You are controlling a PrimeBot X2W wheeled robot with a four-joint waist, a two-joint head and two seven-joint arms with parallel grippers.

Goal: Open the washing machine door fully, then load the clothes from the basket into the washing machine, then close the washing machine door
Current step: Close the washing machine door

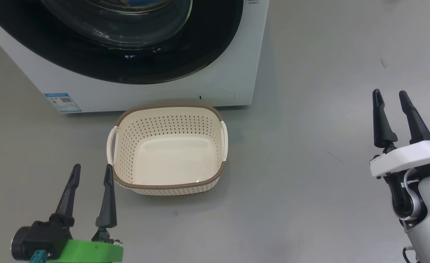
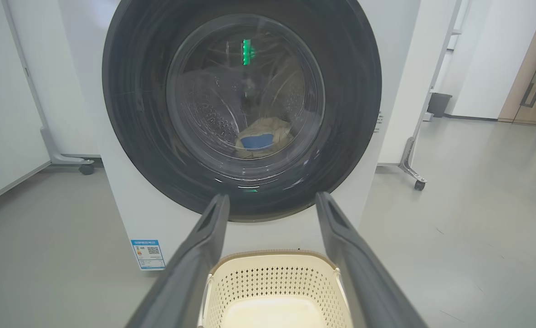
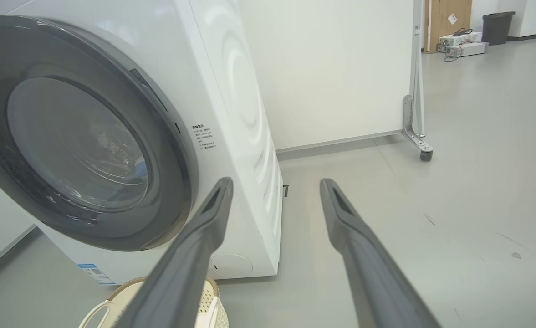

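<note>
The washing machine [image 1: 233, 73] stands at the top of the head view with its door [image 1: 134, 65] flush against the front, black rim and glass bowl facing me. Through the glass in the left wrist view, the pale yellow and blue clothes [image 2: 262, 138] lie in the steel drum. The cream basket [image 1: 168, 148] sits on the floor before the machine with nothing inside. My left gripper [image 1: 91, 173] hangs open just left of the basket's near corner. My right gripper [image 1: 390, 96] is open over bare floor far to the right.
A blue label [image 1: 62, 102] marks the washer's lower left corner. White wheeled partition panels [image 2: 413, 173] stand behind and beside the machine. A dark bin [image 3: 497, 20] and a box sit far off. Grey floor [image 1: 309, 164] spreads right of the basket.
</note>
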